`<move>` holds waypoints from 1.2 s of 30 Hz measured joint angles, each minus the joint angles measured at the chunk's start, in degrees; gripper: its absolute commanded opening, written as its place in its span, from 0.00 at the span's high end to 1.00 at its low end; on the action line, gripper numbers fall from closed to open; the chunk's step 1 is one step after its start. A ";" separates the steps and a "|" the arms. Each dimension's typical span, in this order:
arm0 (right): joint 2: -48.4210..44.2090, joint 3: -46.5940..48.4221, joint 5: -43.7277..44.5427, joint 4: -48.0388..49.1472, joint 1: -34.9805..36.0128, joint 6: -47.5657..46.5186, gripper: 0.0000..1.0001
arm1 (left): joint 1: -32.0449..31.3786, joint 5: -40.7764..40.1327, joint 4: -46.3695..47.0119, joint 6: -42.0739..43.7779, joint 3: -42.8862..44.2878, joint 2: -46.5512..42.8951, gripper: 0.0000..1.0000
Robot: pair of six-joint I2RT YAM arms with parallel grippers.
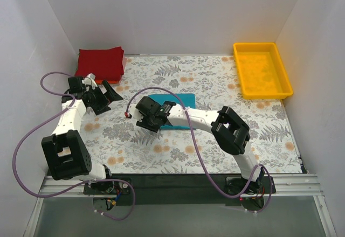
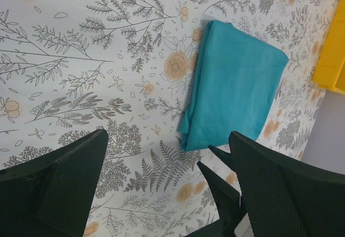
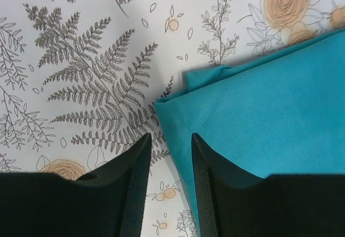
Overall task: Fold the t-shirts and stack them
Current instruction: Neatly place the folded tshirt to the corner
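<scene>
So the teal tee is already a flat rectangle, sitting about mid-bench and a bit closer to the far edge than the near one. It lies on the floral covering, with its long side running left to right. The folds look reasonably tidy, though the corner facing the left edge has a little flap of cloth poking out from under the top layer.

My right pincer is right at that corner. The fingers are only a narrow slit apart, with nothing pinched between them. One finger sits over the cloth's edge and the other over bare covering. I reckon that straddle is deliberate: to lift a folded shirt without it opening up, you want the fold edge between the fingers so all the layers come along together.

My left pincer is spread wide and empty, hanging over the covering towards the left edge, well apart from the tee. Best guess is it's parked there to keep out of the right arm's way, or ready to steady the pile.

Speaking of which, the dark red stack is in the far left corner, so that looks like where the teal one needs to end up. The yellow tray is off in the far right corner, not involved as far as I can tell.

Main worry: a one-corner grab could let the tee unfold mid-carry.
</scene>
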 measured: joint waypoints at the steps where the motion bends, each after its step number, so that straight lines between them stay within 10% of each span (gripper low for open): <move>1: 0.15 0.57 -0.02 0.07 0.00 -0.07 0.59 | 0.00 -0.04 0.13 -0.22 -0.42 0.00 0.05; 11: 5.33 2.78 -1.97 0.37 0.00 -0.70 0.63 | 0.00 -0.70 1.62 -4.15 -1.46 0.07 0.05; 15: 5.38 2.78 -2.21 0.44 0.00 -1.29 0.98 | 0.00 1.38 3.21 -5.88 -4.07 0.79 0.10; 36: 1.33 4.59 -8.28 0.17 -5.55 -1.01 0.99 | -12.28 5.64 24.68 -24.63 -14.38 12.50 0.04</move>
